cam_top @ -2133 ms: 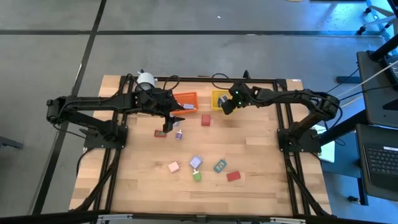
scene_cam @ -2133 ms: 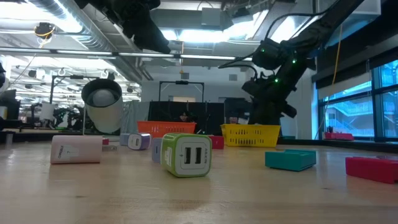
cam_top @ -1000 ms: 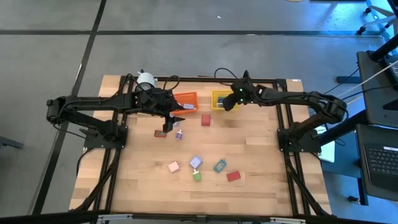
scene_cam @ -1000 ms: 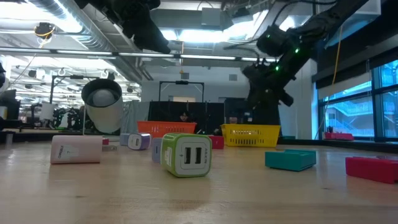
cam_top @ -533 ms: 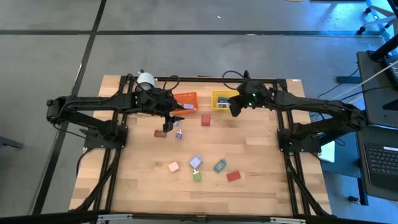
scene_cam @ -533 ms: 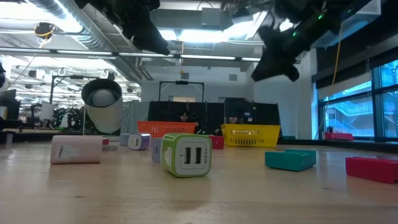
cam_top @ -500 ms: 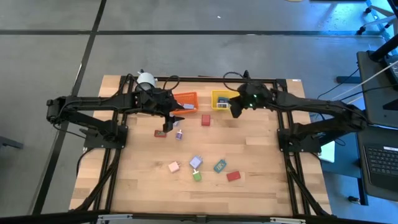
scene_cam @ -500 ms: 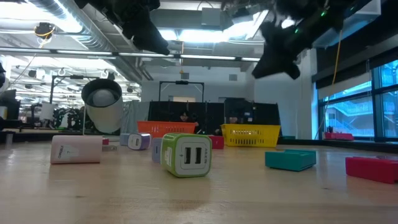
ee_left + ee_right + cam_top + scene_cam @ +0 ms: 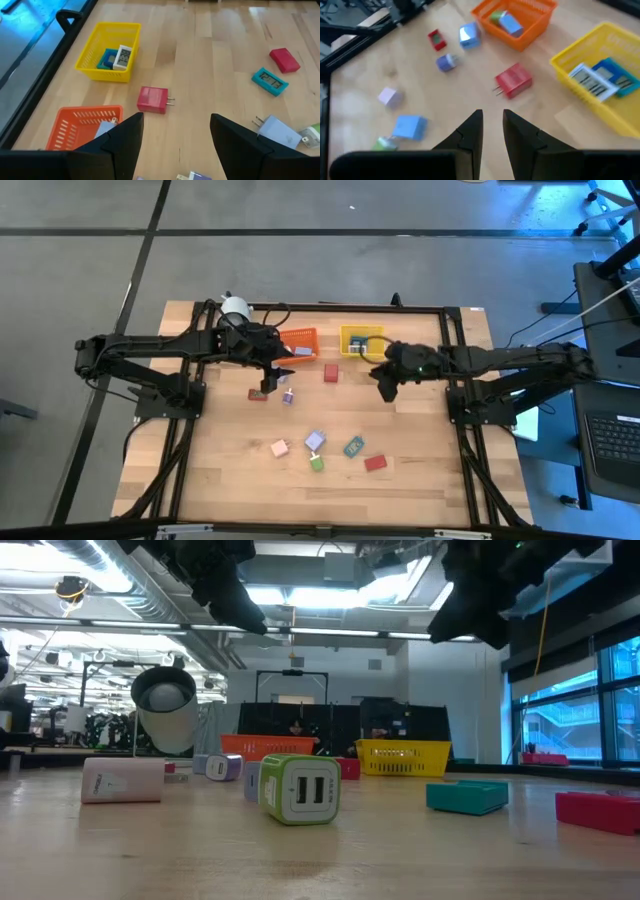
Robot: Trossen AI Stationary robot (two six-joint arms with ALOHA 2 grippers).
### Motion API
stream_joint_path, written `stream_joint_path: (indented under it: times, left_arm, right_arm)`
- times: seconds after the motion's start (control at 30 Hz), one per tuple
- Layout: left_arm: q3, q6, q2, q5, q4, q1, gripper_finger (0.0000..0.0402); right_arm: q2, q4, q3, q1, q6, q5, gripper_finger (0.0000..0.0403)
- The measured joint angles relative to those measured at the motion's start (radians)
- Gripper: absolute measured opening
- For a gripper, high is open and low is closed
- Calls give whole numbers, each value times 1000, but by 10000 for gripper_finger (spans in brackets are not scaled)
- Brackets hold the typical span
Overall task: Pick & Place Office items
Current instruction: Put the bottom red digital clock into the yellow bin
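Several small office items lie flat on the wooden table: a red plug block point(image 9: 331, 373) point(image 9: 514, 80), a small red one point(image 9: 258, 394), a lilac one point(image 9: 288, 395), a pink one point(image 9: 279, 448), a green one point(image 9: 317, 464) point(image 9: 298, 788), a teal one point(image 9: 353, 447) and another red one point(image 9: 375, 463). My left gripper point(image 9: 268, 385) point(image 9: 175, 145) hangs open above the small red and lilac items, holding nothing. My right gripper point(image 9: 385, 392) point(image 9: 492, 130) hovers right of the red plug block, shut and empty.
An orange mesh bin point(image 9: 298, 343) and a yellow mesh bin point(image 9: 358, 340) stand at the far edge, each with items inside. A white cylinder point(image 9: 234, 307) stands at the far left. Bare wood lies between the red plug block and the near cluster.
My right gripper has swung away from above the yellow bin toward the table's near and right edges and has risen, turning as it went. The left arm and the items on the table have stayed where they were.
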Motion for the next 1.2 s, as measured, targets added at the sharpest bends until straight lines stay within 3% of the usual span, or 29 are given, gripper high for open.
stream_joint_path:
  times: [0.53, 0.87, 1.07, 1.2]
  left_arm:
    - [0, -33, 0, 0, -39, 0, 226]
    - [0, -38, 0, 1, -39, 0, 226]
    - [0, -50, 0, 1, -39, 0, 226]
    - [0, -56, 0, 1, -39, 0, 226]
  right_arm:
    - [70, -85, 0, 329, 214, 31, 75]
    - [242, -108, 0, 512, 278, -107, 75]
    - [263, -111, 0, 559, 328, -163, 77]
    - [263, -109, 0, 576, 368, -192, 103]
